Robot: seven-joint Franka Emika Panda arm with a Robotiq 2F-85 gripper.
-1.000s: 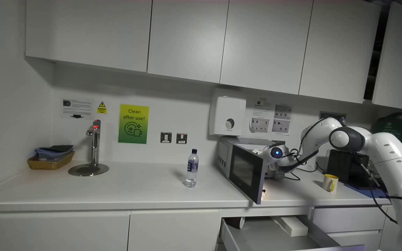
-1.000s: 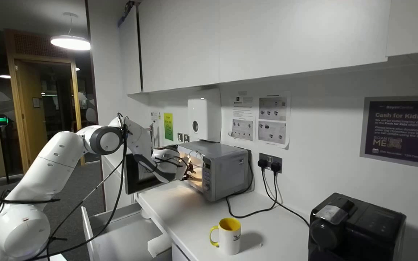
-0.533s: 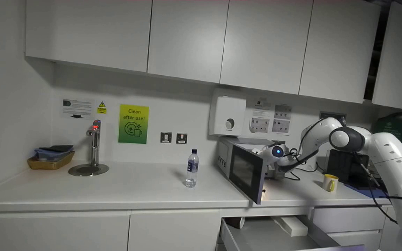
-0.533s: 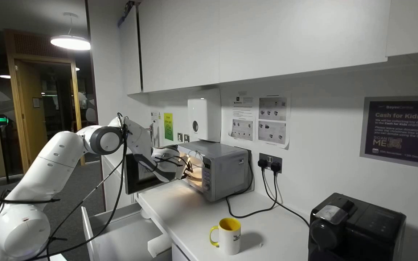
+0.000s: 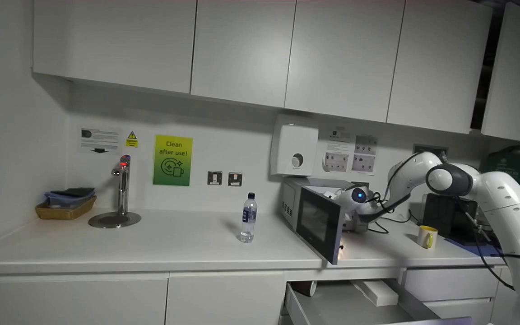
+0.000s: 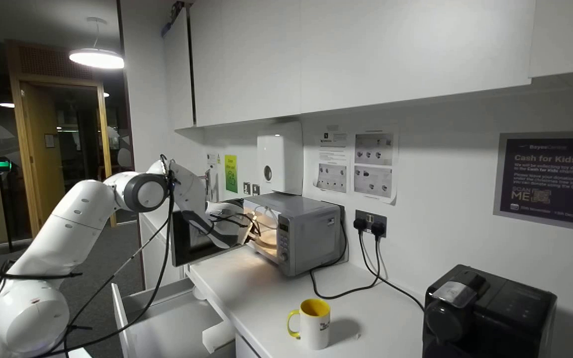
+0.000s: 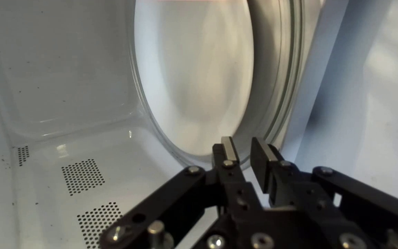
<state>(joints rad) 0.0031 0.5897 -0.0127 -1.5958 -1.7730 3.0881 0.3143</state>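
A white plate (image 7: 199, 69) lies on the glass turntable (image 7: 271, 65) inside the lit microwave (image 6: 311, 233). My gripper (image 7: 242, 141) reaches in through the microwave's opening, its jaws parted by a narrow gap with nothing between them. In the wrist view, the left fingertip overlaps the plate's near rim; whether it touches cannot be told. The right fingertip shows over the turntable's edge. The microwave door (image 5: 318, 221) stands swung out and hides the gripper in that exterior view. Against the glow of the opening, the dark fingers (image 6: 255, 228) are small in an exterior view.
Below the counter a drawer (image 5: 341, 309) is pulled out, with a white box (image 5: 379, 293) in it. A yellow-and-white mug (image 6: 316, 328) stands near the coffee machine (image 6: 490, 313). Left of the microwave is a water bottle (image 5: 248, 221). Power cables (image 6: 336, 293) trail over the counter.
The gripper has drawn back slightly toward the microwave's opening, so more of the turntable area shows in an exterior view. The door, mug, bottle and drawer have not moved.
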